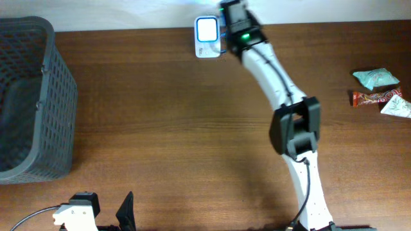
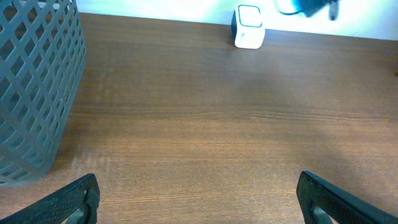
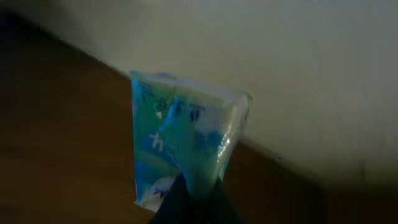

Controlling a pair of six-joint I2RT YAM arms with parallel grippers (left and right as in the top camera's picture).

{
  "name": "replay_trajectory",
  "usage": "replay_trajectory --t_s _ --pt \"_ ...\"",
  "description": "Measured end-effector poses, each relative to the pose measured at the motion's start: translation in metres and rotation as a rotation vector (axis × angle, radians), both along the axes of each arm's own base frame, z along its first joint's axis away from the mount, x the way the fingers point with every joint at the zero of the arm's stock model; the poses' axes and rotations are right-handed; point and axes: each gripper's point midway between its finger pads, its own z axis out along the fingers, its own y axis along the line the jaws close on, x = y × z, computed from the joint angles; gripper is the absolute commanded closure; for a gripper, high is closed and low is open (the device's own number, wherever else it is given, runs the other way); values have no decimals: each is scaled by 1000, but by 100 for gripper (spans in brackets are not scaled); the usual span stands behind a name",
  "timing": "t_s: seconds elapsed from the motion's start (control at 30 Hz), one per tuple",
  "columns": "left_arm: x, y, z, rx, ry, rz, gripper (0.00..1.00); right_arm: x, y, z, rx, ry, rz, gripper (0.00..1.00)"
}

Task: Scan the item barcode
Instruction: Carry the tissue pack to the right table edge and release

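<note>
Packet (image 3: pixel 186 149) is pinched by its lower edge in the right gripper (image 3: pixel 193 196), jaws closed on it. It sits at upper centre of the overhead frame, just beside the scanner (image 1: pixel 207 37). Judged: the edge grip leaves the printed faces free for the lit window. Left gripper (image 2: pixel 199 202) rests wide open at bottom left, clear of the work. Basket (image 1: pixel 61 96) at left. More snacks (image 1: pixel 379 90) at right, probably waiting their turn.
</note>
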Motion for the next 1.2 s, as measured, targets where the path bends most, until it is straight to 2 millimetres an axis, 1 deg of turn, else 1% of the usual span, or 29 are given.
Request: replay_trajectory --t_s 0.03,0.07,0.13,0.17,0.23,0.3,0.33,0.4,0.43,0.47,0.5,0.53,0.6,0.63,0.67,0.7,0.73,0.77,0.93,1.0,1.03,1.07,1.1,1.17,1.2 --pt "0 0 0 0 0 0 1 -3 -53 -5 16 13 -141 96" --pt "0 0 0 0 0 0 1 -10 -79 -12 28 39 -212 96" --pt "0 0 0 0 1 0 1 -29 -145 -24 53 82 -390 96" --pt "0 0 0 0 0 0 1 -37 -171 -28 63 95 -460 96" --pt "0 0 0 0 0 0 1 -64 -230 -37 86 127 -626 96" --pt "0 0 0 0 0 0 1 -93 -286 -41 100 135 -795 96" --pt "0 0 0 0 0 0 1 -107 -306 -42 99 142 -859 96" --pt "0 0 0 0 0 0 1 -128 -334 -44 100 152 -951 96" --pt "0 0 0 0 0 0 1 -135 -342 -44 101 155 -980 96" --pt "0 0 0 0 0 0 1 -149 -358 -45 107 158 -1041 87" --pt "0 0 0 0 0 0 1 -158 -368 -46 114 160 -1076 68" --pt "0 0 0 0 0 0 1 -166 -378 -48 124 162 -1109 65" --pt "0 0 0 0 0 0 1 -175 -389 -52 163 169 -1142 71" --pt "0 0 0 0 0 0 1 -179 -395 -55 193 173 -1157 71" --pt "0 0 0 0 0 0 1 -182 -398 -58 221 176 -1165 62" --pt "0 0 0 0 0 0 1 -184 -401 -60 246 180 -1172 50" --pt "0 0 0 0 0 0 1 -187 -403 -63 265 191 -1176 30" --pt "0 0 0 0 0 0 1 -189 -404 -64 279 195 -1183 1" --pt "0 0 0 0 0 0 1 -198 -401 -68 295 239 -1192 1" --pt "0 0 0 0 0 0 1 -201 -399 -66 297 245 -1200 1" --pt "0 0 0 0 0 0 1 -203 -398 -61 301 241 -1207 1" --pt "0 0 0 0 0 0 1 -205 -397 -52 307 227 -1214 1" --pt "0 0 0 0 0 0 1 -207 -396 -40 315 205 -1219 1" --pt "0 0 0 0 0 0 1 -214 -391 -6 343 154 -1226 1" --pt "0 0 0 0 0 0 1 -219 -388 16 366 116 -1228 1"
